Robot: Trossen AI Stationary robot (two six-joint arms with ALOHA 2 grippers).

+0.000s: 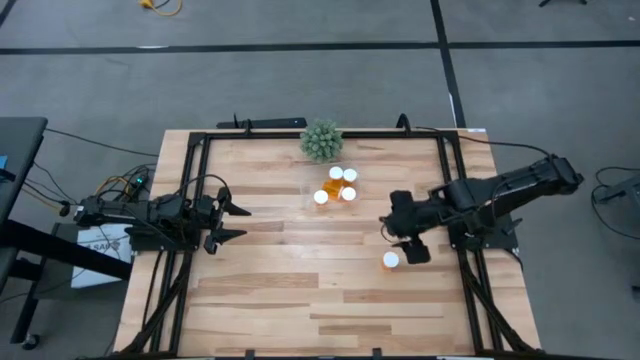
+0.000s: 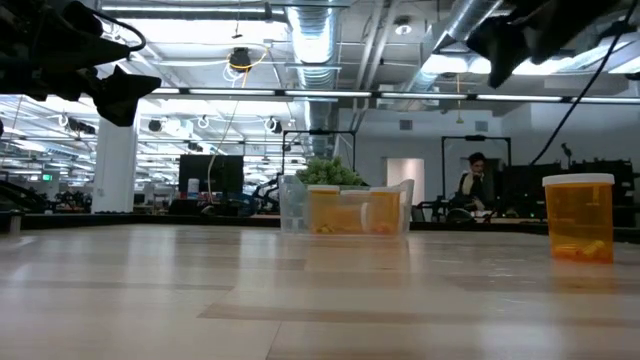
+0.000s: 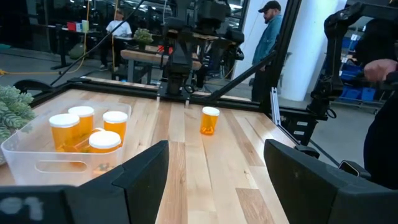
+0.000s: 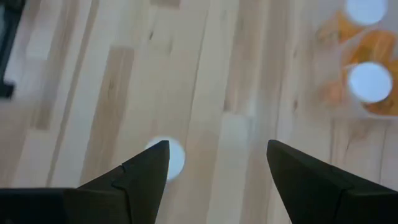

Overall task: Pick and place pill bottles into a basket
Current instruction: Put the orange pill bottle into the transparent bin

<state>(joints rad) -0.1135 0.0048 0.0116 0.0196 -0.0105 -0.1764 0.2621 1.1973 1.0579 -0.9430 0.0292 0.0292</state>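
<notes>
High view: four bottles [image 1: 336, 173] stand in the basket [image 1: 307, 187] just near of the plant [image 1: 321, 140] at the table's [image 1: 280, 290] far middle, and one bottle [image 1: 390, 260] stands alone to the right. Right gripper [image 1: 398, 240], fingers apart, hovers just far of that lone bottle. Left gripper [image 1: 234, 222], fingers also apart, waits at the left edge.

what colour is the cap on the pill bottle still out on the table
White, on the translucent orange pill bottle; clearest in the left wrist view.
</notes>
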